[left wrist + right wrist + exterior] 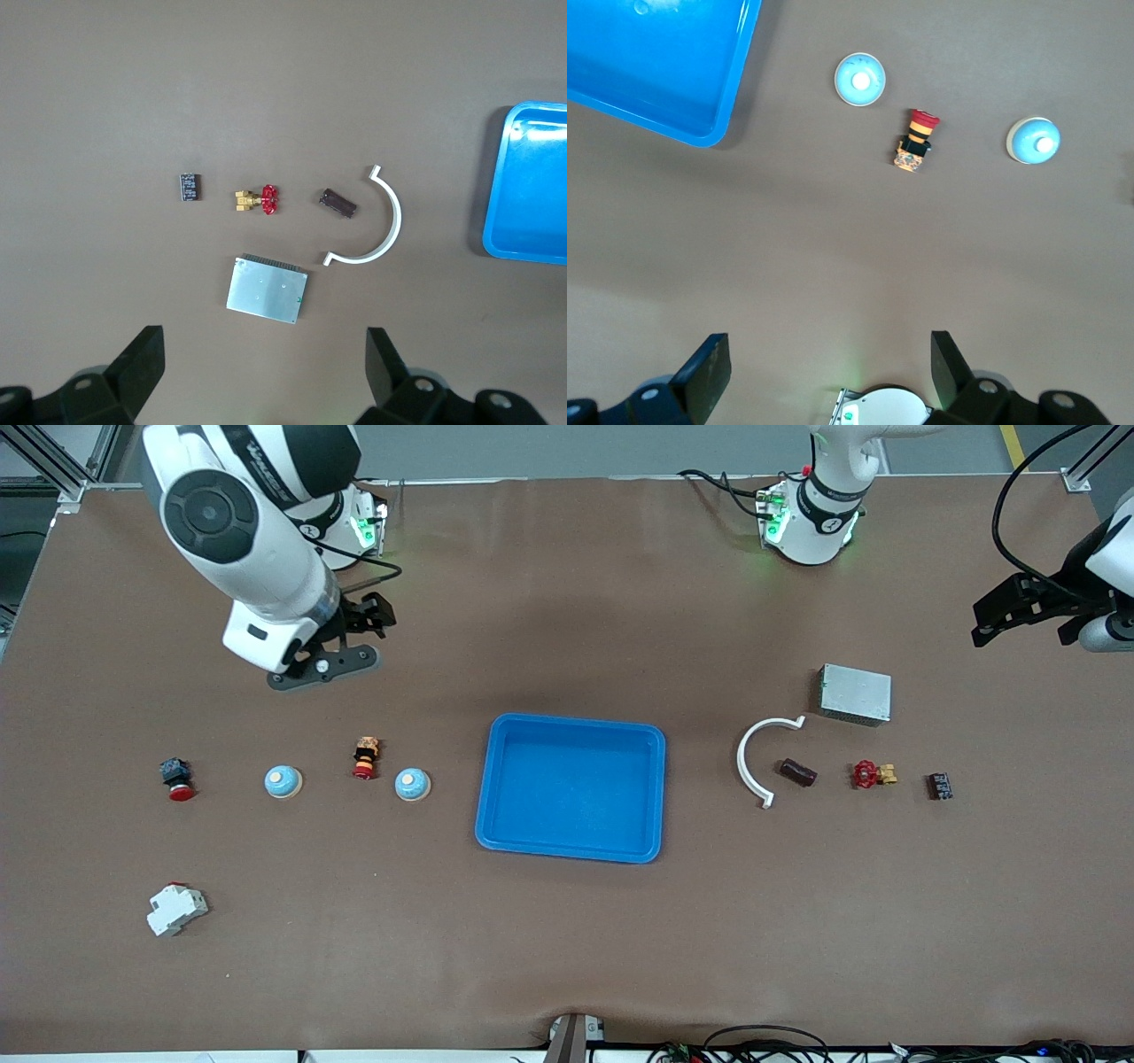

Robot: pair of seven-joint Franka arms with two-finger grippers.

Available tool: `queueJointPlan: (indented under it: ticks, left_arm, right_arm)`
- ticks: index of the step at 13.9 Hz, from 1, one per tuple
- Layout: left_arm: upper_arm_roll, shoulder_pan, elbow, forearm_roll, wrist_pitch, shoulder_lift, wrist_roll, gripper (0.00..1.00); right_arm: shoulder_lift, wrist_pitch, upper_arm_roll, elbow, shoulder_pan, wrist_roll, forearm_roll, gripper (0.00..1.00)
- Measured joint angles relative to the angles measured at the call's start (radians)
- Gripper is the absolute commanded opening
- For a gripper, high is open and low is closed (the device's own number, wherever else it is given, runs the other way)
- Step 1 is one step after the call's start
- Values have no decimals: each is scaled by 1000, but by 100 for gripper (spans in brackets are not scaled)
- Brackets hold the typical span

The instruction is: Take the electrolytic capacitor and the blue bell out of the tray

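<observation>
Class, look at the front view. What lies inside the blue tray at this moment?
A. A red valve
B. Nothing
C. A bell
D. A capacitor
B: the blue tray shows only its bare floor, while both bells, the capacitor and the red valve lie on the table outside it.

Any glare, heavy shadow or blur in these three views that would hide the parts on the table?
Front view: even light, faint shadows, the blue tray and dark capacitor crisp. Left wrist view: sharp table, slight sheen on the metal box, left gripper dark at the edge. Right wrist view: both bells clear, soft shadow under the tray.
</observation>
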Motion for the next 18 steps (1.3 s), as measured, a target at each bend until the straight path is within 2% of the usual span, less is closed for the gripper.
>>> queueJointPlan:
  ticks: [3, 6, 11, 14, 16, 18]
  left_arm:
    - [1, 3, 1, 0, 0, -3, 0, 100]
    - [2, 5, 2, 0, -7, -4, 0, 100]
    - [3, 7, 2, 0, -8, -4, 0, 100]
    - [3, 8, 2, 0, -8, -4, 0, 100]
    - [3, 8, 2, 0, -8, -4, 0, 100]
    - [3, 8, 2, 0, -7, -4, 0, 100]
  right_arm:
    - [-32, -24, -1, -1, -56, 0, 3, 100]
    - [-69, -26, -3, 0, -168, -24, 44, 100]
    - [-101, -24, -27, 2, -341, -160, 53, 100]
    - [-100, 18, -76, 17, -373, -174, 40, 100]
    - [-92, 37, -87, 43, -385, -174, 26, 100]
    - [-80, 43, -89, 78, -385, -174, -29, 100]
